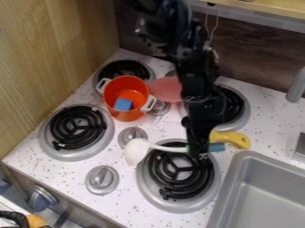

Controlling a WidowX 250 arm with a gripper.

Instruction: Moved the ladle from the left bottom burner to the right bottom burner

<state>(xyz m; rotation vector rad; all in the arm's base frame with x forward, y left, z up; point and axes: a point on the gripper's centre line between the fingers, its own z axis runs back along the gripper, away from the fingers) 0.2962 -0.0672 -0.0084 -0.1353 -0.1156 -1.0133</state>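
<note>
Looks, as a judgement, like the last stretch of the task: settling the ladle [170, 148] at the right bottom burner [173, 206], or letting go of it there. See the ladle crosswise over the far part of that burner, with its white bowl out past the left rim, near a stove knob [132, 136], and its blue-green handle end out to the right, just beside a curved yellow item [233, 139]. Find the left bottom burner [78, 127] well apart from it, with nothing on its coils.

Find the tool [200, 156] low at the handle, over the far right part of the coils. Cannot tell from here whether apart, together or clamped on the handle; cannot tell either whether fully resting on the metal or slightly raised.

For the next move, if holding: ease straight down until evenly supported, perhaps first shift a little to the right to bring the bowl over the coils, then release. If already free: lift straight up, without dragging the handle along. Watch for a tip or roll toward the bowl side, given so much overhang, and for a nudge against the yellow item. Keep clear of the orange pot [123, 115] and the pink disc [166, 89] behind on the way out.
</note>
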